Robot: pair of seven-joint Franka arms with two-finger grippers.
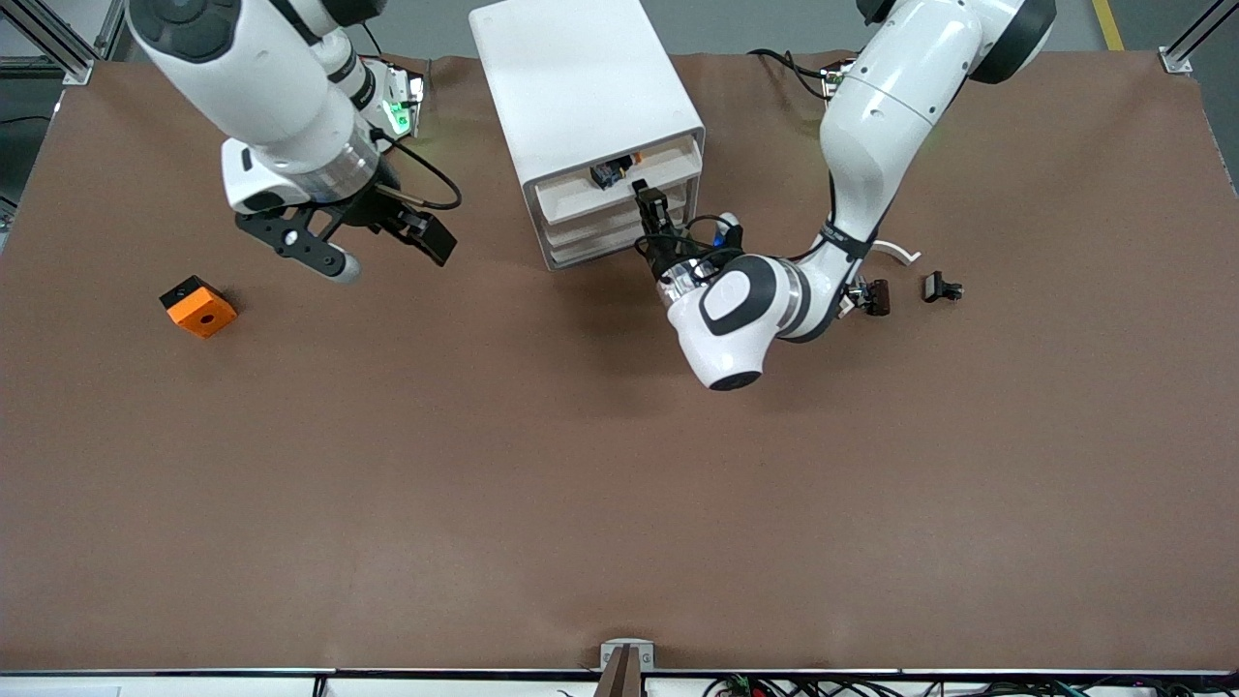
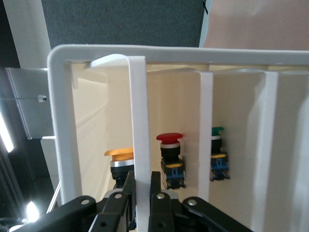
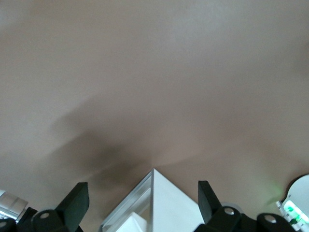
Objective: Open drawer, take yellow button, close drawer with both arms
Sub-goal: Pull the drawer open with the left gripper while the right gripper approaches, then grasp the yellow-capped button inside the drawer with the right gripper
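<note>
The white cabinet (image 1: 581,77) stands at the robots' edge of the table. Its topmost drawer (image 1: 573,199) is pulled out a little. The button (image 1: 610,173), dark with an orange-yellow cap, lies in it. My left gripper (image 1: 647,200) is shut on the drawer's front edge. In the left wrist view the fingers (image 2: 126,186) clamp the drawer's white front strip (image 2: 139,121), and the button (image 2: 119,159) shows just past it. My right gripper (image 1: 382,247) is open and empty, above the table beside the cabinet toward the right arm's end. Its wrist view shows the cabinet's corner (image 3: 164,203).
Buttons with a red cap (image 2: 170,145) and a green cap (image 2: 217,145) sit in lower drawers. An orange square block (image 1: 198,306) lies toward the right arm's end. Two black clips (image 1: 876,295) (image 1: 941,287) and a white curved band (image 1: 900,254) lie toward the left arm's end.
</note>
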